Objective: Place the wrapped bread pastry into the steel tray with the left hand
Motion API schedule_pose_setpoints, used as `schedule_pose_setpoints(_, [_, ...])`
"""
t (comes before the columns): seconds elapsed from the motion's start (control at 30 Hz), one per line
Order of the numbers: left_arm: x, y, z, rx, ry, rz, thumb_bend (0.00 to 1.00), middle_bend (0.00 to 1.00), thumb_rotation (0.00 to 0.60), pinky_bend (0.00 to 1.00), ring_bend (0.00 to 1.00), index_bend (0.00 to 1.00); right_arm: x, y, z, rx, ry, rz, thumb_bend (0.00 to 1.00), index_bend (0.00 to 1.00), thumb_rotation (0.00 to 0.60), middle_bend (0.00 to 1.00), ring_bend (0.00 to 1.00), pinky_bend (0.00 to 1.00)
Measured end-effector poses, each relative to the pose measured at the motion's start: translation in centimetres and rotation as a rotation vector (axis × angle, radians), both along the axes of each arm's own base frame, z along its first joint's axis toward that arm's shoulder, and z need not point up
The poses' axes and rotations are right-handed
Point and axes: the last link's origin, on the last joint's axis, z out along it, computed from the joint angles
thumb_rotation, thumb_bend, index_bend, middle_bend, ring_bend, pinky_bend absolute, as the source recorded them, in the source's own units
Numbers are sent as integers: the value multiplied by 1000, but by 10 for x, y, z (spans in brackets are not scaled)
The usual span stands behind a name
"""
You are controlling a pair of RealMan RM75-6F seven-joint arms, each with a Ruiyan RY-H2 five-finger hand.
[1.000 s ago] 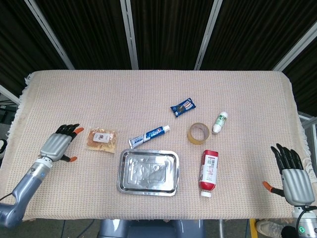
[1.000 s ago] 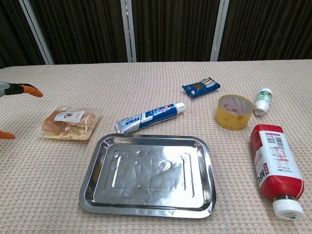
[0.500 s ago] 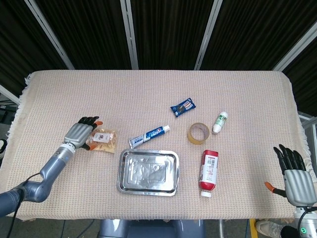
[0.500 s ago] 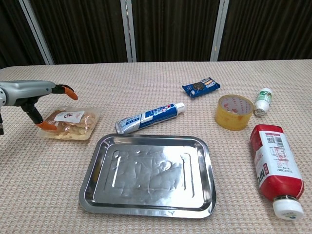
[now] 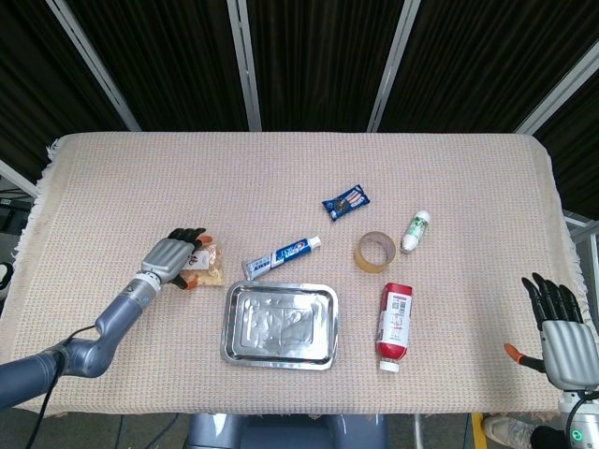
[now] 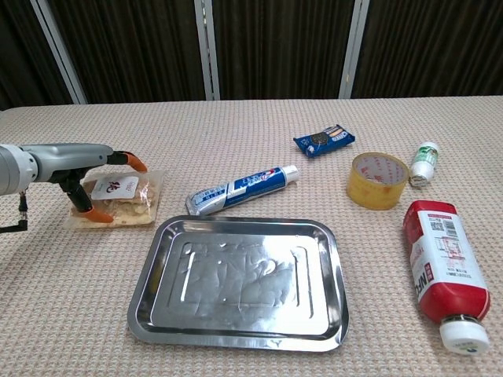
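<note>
The left hand [image 6: 75, 169] arches, fingers spread, over the wrapped bread pastry [image 6: 118, 198]; the slippery wrapper may slide out short of the steel tray [image 6: 238, 279].

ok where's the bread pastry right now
On the cloth at table left, the wrapped bread pastry lies under the left hand, just left of the toothpaste tube, outside the steel tray.

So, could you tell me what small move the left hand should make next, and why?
Probably close the fingers to grip the wrapped pastry. The left hand is already over it, fingertips above the far edge and thumb at the near edge, but the pastry lies flat on the cloth, not lifted. The steel tray sits empty just beside it.
</note>
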Motion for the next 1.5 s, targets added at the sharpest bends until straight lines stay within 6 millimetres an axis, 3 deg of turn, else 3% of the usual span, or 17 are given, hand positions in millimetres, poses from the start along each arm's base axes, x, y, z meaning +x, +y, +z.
schedule_pose_setpoints(0.33, [-8, -11, -1, -20, -19, 26, 199, 0, 600, 24, 0, 151, 1, -3, -3, 10, -2, 8, 0, 0, 600, 0, 0, 0])
schedule_pose_setpoints(0.53, [-8, -10, -13, -2, -19, 21, 230, 20, 600, 292, 77, 295, 0, -3, -3, 11, -2, 2, 0, 0, 600, 0, 0, 0])
schedule_pose_setpoints(0.73, [-1, -6, -20, 62, -44, -7, 375, 243, 600, 455, 283, 513, 0, -2, -1, 6, 0, 1, 0, 0, 600, 0, 0, 0])
schedule_pose_setpoints(0.83, [4, -5, -17, 112, -80, -26, 411, 291, 600, 468, 314, 550, 0, -1, -1, 4, -1, -2, 0, 0, 600, 0, 0, 0])
schedule_pose_setpoints(1.17, [20, -12, -3, 160, -256, -75, 413, 293, 600, 469, 312, 543, 0, -2, -2, 9, -1, 1, 0, 0, 600, 0, 0, 0])
schedule_pose_setpoints(1.5, [70, -49, -10, -21, -424, -176, 413, 287, 600, 467, 306, 521, 2, -1, 0, 4, 4, 7, 0, 0, 600, 0, 0, 0])
